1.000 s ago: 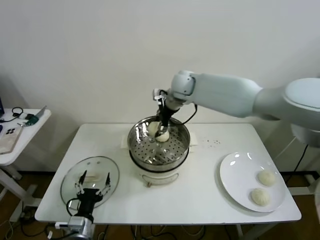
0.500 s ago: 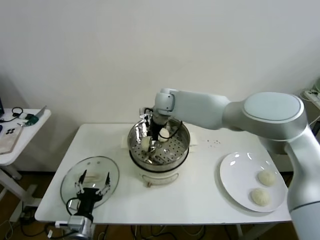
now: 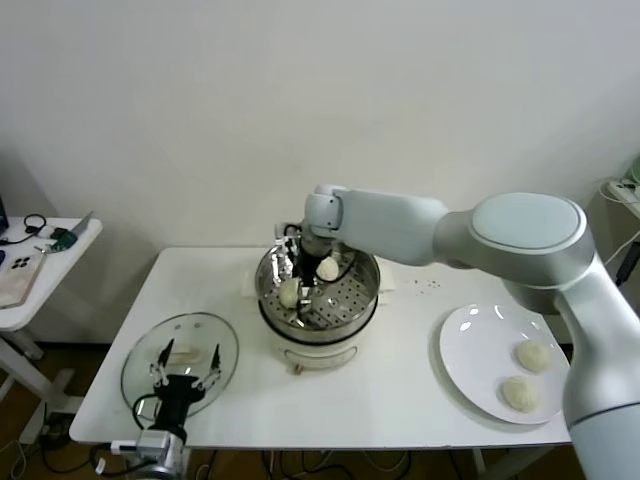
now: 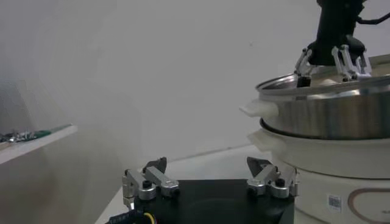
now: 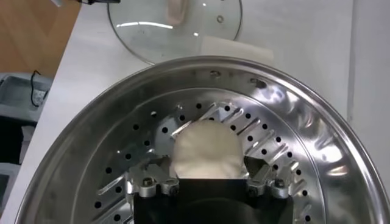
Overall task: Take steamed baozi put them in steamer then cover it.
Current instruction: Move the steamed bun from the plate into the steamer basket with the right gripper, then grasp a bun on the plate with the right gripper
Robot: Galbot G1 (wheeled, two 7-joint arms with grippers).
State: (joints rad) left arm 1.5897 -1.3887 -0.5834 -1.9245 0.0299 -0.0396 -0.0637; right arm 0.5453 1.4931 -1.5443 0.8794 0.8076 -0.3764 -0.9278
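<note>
The steel steamer (image 3: 366, 276) stands on its white pot base at the table's middle. My right gripper (image 3: 297, 284) reaches into its left side and is open around a baozi (image 3: 290, 293), which sits low against the perforated floor. In the right wrist view the baozi (image 5: 205, 152) fills the gap between the fingers (image 5: 150, 182). A second baozi (image 3: 327, 268) lies at the steamer's back. Two more baozi (image 3: 532, 355) (image 3: 520, 392) lie on the white plate. The glass cover (image 3: 180, 350) lies on the table front left, with my left gripper (image 3: 185, 372) open over it.
The white plate (image 3: 480, 350) is at the table's right. A small side table (image 3: 40, 265) with loose items stands to the left. The left wrist view shows the steamer's wall (image 4: 329, 109) and the right gripper (image 4: 326, 61) above its rim.
My right gripper carried the baozi from the steamer's back across to its left side and lowered it onto the floor. The left arm has not moved.
</note>
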